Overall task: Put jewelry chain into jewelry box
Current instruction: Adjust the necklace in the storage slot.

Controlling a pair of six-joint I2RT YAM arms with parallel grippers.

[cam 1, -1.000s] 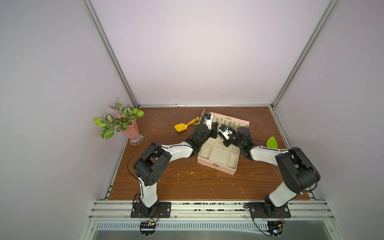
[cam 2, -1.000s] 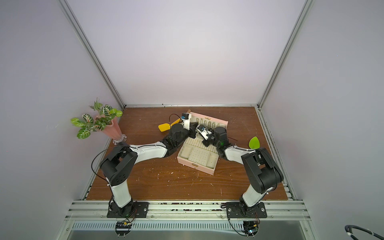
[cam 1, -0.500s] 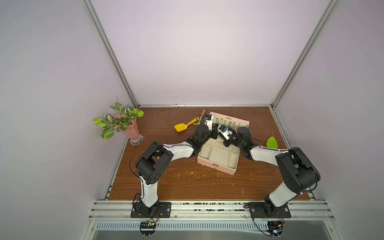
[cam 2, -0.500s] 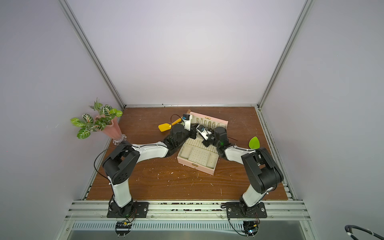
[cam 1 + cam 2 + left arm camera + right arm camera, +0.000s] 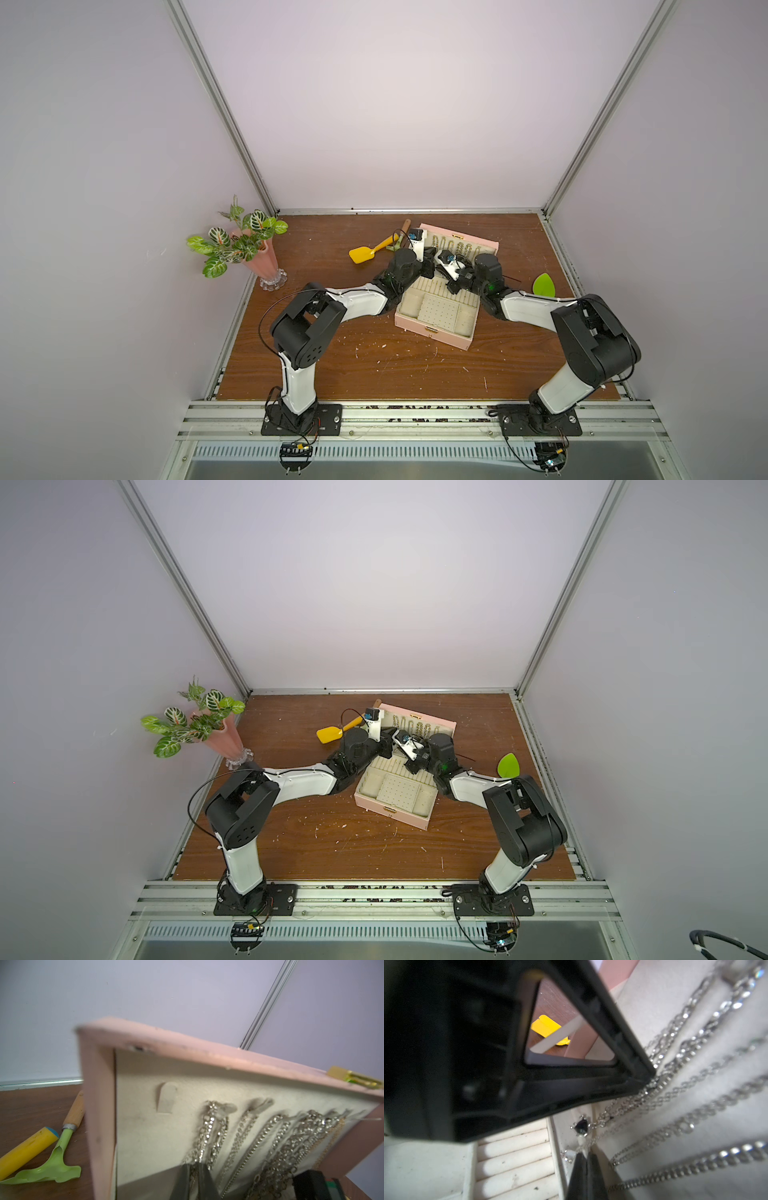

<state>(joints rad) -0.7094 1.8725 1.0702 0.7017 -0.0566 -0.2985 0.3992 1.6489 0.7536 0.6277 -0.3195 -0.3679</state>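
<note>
- the jewelry chain [image 5: 209,1126] hangs from a hook [image 5: 228,1107] inside the raised lid [image 5: 187,1047] of the jewelry box [image 5: 432,334], at the 12 o'clock edge of its tray [image 5: 440,309]; its lower run drops between the fingers of the left pincer [image 5: 195,1164], which are nearly together (gripped or merely straddled, I cannot tell)
- the right pincer [image 5: 584,1154] is closed; a pendant strand [image 5: 580,1126] runs into its tips, apparently pinched
- risk: a withdrawing finger snags links and drags the chain off its hook, or tangles the neighbouring chains [image 5: 291,1136]
</note>
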